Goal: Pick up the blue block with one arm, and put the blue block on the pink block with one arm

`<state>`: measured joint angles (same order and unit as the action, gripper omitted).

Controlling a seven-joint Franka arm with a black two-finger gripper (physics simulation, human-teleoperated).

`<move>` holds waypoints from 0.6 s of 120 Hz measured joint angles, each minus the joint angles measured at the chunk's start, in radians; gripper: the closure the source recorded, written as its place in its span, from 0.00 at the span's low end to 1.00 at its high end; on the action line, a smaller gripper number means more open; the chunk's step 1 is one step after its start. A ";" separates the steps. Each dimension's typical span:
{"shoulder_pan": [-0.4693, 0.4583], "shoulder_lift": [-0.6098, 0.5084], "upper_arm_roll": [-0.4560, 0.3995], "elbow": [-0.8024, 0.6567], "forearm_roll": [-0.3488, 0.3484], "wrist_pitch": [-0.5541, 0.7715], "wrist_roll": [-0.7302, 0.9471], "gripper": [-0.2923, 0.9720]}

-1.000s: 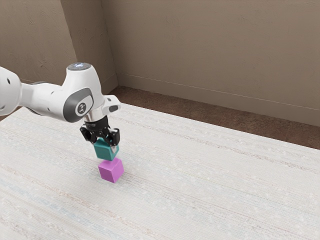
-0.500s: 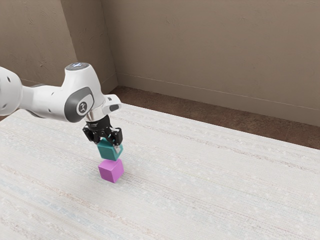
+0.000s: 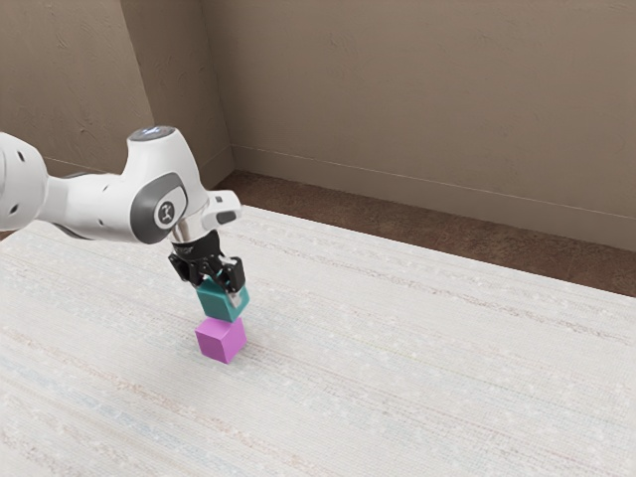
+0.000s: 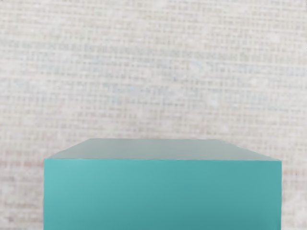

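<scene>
We've got our hand (image 3: 220, 288) pinching the blue block (image 3: 223, 302) from two sides, black fingers (image 3: 235, 279) clamped on its upper part, and the block hangs directly over the pink block (image 3: 221, 340) on the table (image 3: 447, 378). The line between the two cubes is the tricky bit. In the exterior view their edges meet, and we cannot tell whether the blue one is touching the pink top or sitting just above it. The blue block, more teal than blue to our eye, looks a little turned against the pink one, with the corners not quite lined up. Our arm (image 3: 109, 204) comes in from the exterior view's left and is cut off by the picture's edge at its far end. In the wrist view the blue block (image 4: 163, 191) looms close under the hand, its lower part cut off by the picture's edge, with the pale table (image 4: 153, 72) behind it. Counting up: two blocks, one blue and one pink; one arm; one hand.
</scene>
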<state>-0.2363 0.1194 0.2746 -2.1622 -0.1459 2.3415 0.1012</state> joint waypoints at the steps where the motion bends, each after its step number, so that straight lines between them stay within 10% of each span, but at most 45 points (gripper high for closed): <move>1: 0.000 0.000 0.000 0.000 0.000 0.000 0.002 0.51; 72: 0.004 0.008 0.013 -0.020 -0.030 0.002 0.051 0.51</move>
<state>-0.2322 0.1271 0.2880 -2.1817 -0.1759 2.3435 0.1518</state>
